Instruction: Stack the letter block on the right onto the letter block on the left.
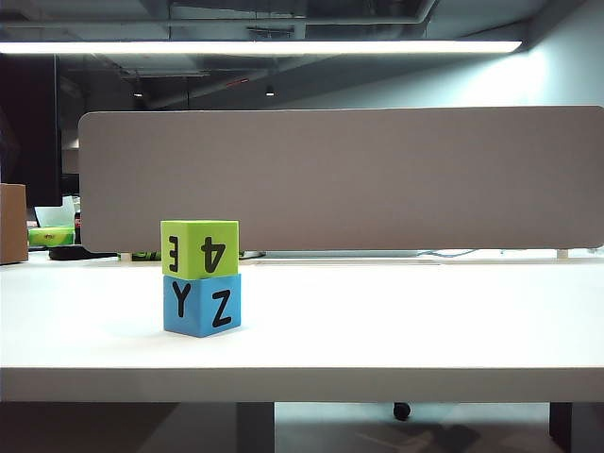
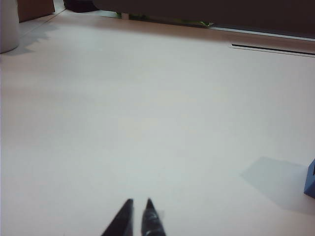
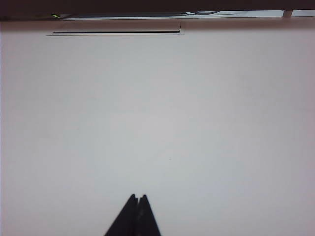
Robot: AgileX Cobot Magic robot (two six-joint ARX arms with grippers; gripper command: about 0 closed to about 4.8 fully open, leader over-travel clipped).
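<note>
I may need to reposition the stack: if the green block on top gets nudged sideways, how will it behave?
The green block has flat faces, so it would probably slide rather than roll. It sits squarely on the blue block, so a light nudge seems unlikely to tip it. It looks like foam, probably light and easily pushed off.

Blue block (image 2: 310, 179) cut off at edge

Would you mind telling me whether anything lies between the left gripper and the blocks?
Nothing visible does: only bare table separates the left gripper, nearly shut, from the blue block, which already carries the green block.
</note>
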